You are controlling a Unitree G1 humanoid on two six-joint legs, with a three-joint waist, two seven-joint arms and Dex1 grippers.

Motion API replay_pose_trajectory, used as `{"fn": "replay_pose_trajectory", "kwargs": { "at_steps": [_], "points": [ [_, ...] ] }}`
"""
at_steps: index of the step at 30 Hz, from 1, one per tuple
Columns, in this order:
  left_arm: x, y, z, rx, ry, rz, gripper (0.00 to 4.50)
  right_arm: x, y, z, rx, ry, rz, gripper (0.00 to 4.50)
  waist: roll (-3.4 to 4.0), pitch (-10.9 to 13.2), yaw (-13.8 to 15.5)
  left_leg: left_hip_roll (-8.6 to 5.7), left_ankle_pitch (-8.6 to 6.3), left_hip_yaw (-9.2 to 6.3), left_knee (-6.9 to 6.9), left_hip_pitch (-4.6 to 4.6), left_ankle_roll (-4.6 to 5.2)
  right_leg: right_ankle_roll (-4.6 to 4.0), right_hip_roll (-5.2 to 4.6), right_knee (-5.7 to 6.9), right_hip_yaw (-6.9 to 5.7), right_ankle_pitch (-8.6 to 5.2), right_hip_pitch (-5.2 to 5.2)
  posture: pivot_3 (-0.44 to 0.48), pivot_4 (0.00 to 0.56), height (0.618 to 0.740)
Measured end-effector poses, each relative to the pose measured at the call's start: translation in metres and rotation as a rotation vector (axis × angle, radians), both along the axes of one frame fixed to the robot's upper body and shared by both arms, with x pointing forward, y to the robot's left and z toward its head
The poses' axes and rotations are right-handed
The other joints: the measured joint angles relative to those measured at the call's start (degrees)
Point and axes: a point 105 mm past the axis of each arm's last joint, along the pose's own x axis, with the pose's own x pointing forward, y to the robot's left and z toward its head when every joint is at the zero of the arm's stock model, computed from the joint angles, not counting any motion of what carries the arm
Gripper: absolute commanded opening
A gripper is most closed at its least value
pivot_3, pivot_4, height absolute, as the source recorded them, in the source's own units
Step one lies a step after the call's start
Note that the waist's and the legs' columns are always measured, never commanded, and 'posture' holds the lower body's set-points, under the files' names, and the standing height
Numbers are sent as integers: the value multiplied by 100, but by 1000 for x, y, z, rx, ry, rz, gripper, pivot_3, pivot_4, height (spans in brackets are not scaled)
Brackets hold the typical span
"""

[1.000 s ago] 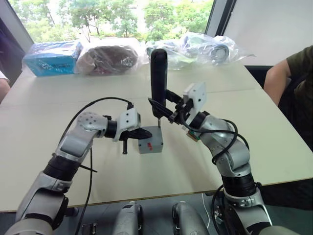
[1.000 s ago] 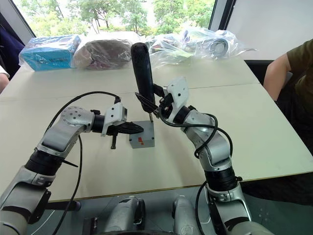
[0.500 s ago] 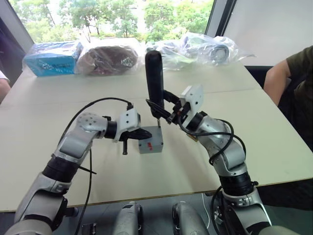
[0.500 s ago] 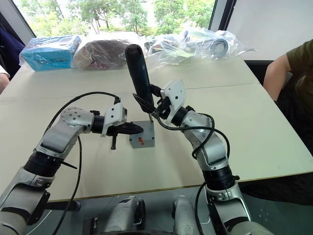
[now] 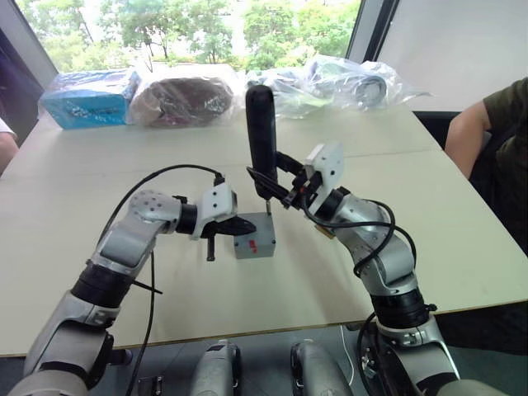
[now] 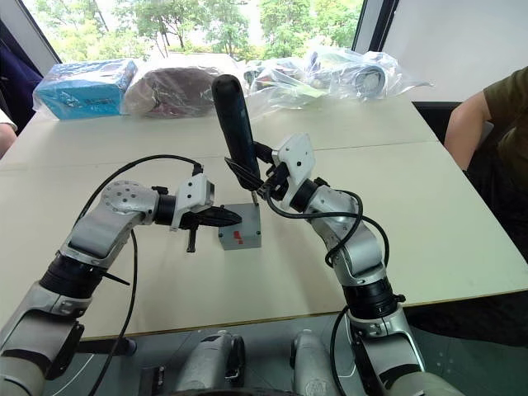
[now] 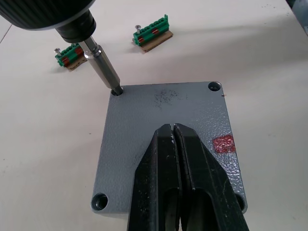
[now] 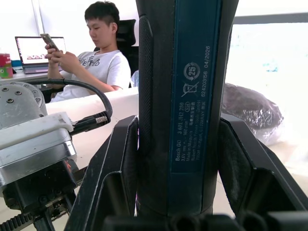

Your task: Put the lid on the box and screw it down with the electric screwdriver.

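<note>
The grey lid (image 7: 163, 120) lies flat on the small grey box (image 5: 254, 245) at the middle of the table. My left gripper (image 7: 173, 127) is shut, its joined fingertips resting on top of the lid near its centre. My right gripper (image 5: 275, 183) is shut on the electric screwdriver (image 5: 262, 132), a dark cylinder held nearly upright and leaning slightly left. Its metal bit (image 7: 102, 71) stands in one corner screw hole of the lid. The other corner holes (image 7: 214, 86) show open.
Two small green blocks (image 7: 153, 36) (image 7: 70, 53) lie on the table to the right of the box. A blue package (image 5: 89, 95) and plastic-wrapped bundles (image 5: 183, 99) line the far edge. A person's arm (image 5: 491, 124) is at the right, another person's elbow (image 5: 7, 147) at the left.
The screwdriver's top has tipped a little to the left with my right gripper, while the bit stays at the lid's corner. The left gripper has not moved.
</note>
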Motion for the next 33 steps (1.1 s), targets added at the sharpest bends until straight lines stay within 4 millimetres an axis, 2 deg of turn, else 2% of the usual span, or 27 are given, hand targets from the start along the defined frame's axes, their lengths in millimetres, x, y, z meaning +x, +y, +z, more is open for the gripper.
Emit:
{"fn": "replay_pose_trajectory", "kwargs": {
  "at_steps": [4, 10, 20, 33],
  "points": [
    [0, 1, -2, 5, -3, -4, 0, -1, -3, -6, 15, 40, -15, 1799, -10, -22, 1, 0, 0, 0, -2, 14, 1, -1, 0, -2, 0, -1, 14, 0, 150, 740],
    [2, 3, -9, 17, 7, 0, 0, -2, -5, -16, 9, 76, -35, 1799, -29, -59, -7, 6, -4, 0, -21, 110, 5, -23, -1, -19, 0, -18, 108, 0, 150, 740],
    [3, 5, -16, 38, 6, -5, 0, -1, -2, -23, -36, 103, -49, 1799, -32, -185, -6, 21, -5, -3, -22, 117, 6, -32, -2, -18, 0, -22, 114, 0, 150, 740],
    [3, 5, -16, 40, 6, -6, 0, 1, 0, -20, -53, 97, -45, 1799, -31, -191, -4, 25, -6, -3, -23, 117, 6, -49, -5, -19, -1, -32, 112, 0, 150, 740]
  ]
}}
